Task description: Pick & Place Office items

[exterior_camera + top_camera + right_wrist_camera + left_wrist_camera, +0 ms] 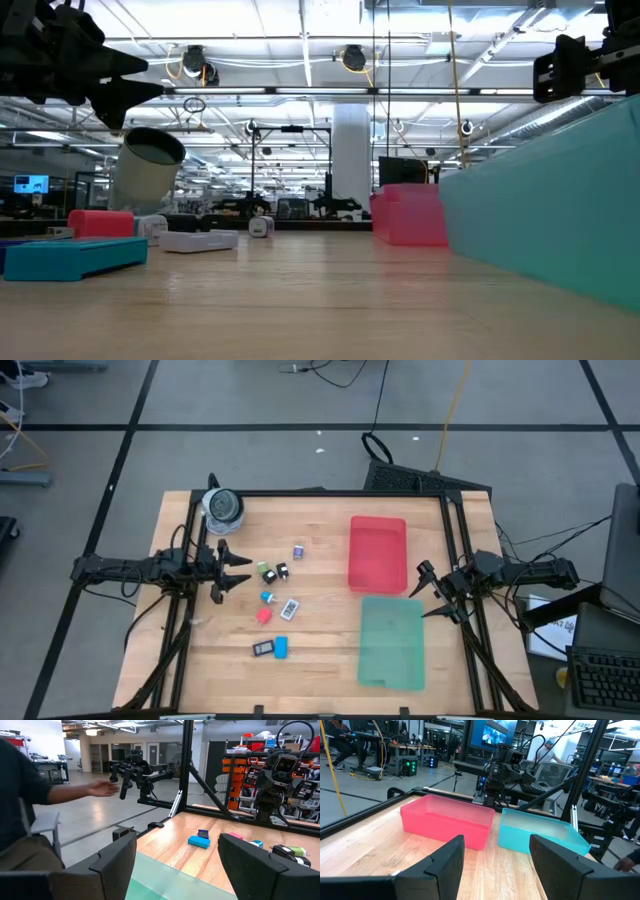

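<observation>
**Both tools hovering spread and empty-handed**

Hanging above the desk near its left edge: left tool (232, 568), fingers parted, pinching nothing, touching nothing. Hovering near the right edge, beside the two trays: right tool (432, 592), fingers spread wide, likewise gripping nothing.

Lying scattered on the left half of the desk, just beside the left tool: office items (276, 604), nine countable from above, among them a blue bar (281, 647) touching a dark block (263, 649), a pink piece (264, 616), a white labelled tag (290, 607).

Sitting on the right half: one red tray (377, 553), one green tray (391, 641). Standing at the far left corner: one grey roll (222, 507).
</observation>
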{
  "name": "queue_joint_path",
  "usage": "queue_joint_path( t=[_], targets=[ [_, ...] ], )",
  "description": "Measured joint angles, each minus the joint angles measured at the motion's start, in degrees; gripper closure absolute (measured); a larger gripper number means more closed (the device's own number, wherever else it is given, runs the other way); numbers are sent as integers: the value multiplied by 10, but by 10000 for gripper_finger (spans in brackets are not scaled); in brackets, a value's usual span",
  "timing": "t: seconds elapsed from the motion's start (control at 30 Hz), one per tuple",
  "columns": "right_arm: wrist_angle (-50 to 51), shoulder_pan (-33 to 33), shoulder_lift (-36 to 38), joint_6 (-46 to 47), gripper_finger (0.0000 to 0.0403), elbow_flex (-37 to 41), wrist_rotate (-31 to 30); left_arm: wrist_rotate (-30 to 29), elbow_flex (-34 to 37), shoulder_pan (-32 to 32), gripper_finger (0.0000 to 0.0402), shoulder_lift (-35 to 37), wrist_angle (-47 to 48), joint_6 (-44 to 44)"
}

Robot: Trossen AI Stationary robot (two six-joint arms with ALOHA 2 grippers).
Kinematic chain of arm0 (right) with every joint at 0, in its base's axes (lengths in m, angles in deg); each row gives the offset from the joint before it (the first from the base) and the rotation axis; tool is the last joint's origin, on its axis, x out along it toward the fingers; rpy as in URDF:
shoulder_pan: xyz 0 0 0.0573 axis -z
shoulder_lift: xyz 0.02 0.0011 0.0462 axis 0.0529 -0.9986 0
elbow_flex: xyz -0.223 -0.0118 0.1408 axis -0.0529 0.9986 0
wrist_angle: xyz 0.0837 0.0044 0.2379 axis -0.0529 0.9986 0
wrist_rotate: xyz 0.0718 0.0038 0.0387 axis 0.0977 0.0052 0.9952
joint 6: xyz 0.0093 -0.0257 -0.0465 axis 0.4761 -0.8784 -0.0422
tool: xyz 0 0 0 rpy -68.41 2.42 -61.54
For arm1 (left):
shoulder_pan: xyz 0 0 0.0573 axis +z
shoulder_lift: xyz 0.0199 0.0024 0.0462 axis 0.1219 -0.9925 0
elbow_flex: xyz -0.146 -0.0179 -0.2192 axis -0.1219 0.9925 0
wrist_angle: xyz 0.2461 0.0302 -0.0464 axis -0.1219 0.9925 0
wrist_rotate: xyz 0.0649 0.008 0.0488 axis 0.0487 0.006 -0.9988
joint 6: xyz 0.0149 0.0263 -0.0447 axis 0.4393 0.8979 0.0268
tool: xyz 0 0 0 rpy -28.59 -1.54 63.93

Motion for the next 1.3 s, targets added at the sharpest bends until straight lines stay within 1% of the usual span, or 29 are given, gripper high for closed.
queue_joint_path(
  t=[0.43,0.63,0.77,1.0,1.1,1.3],
  targets=[
    [0,0,0,0,135,0,0,0,0,0,174,0,-1,0],
    [0,0,0,0,135,0,0,-10,0,0,174,0,-19,24],
    [0,0,0,0,135,0,0,-10,0,0,174,0,-38,-8],
    [0,0,0,0,135,0,0,-10,0,0,174,0,-50,-25],
    [0,0,0,0,135,0,0,-20,0,0,174,0,-53,-63],
    [0,0,0,0,135,0,0,-63,0,0,174,0,-51,-165]
  ],
)
